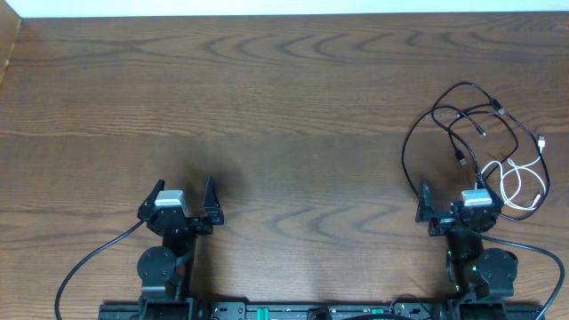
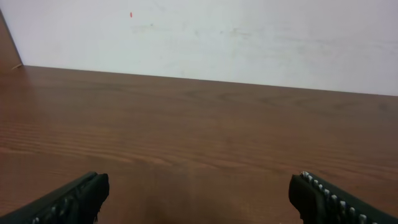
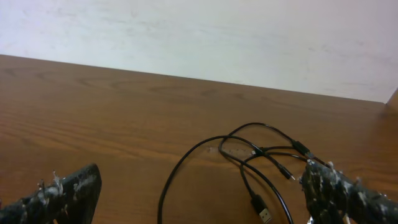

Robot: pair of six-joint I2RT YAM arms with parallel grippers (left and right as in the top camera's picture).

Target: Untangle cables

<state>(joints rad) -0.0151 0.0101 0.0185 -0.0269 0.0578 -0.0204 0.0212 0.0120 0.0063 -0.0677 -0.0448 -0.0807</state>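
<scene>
Notably, left claw (image 1: pixel 185 184) and right claw (image 1: pixel 455 188) were found released; the cables (image 1: pixel 461 158) were heaped on the bench (image 1: pixel 284 107) just before the right. Knots could be tightened if crossed strands were pinched.

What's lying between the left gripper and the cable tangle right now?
Nothing. In the overhead view, only bare wooden table separates the left gripper from the cables.

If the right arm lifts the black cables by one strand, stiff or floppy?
Probably floppy: the black cables lie in thin, loose loops flat on the table. Likely light, so a push would deform loops rather than shift them together. The white cable seems to cross them and may drag along.
</scene>
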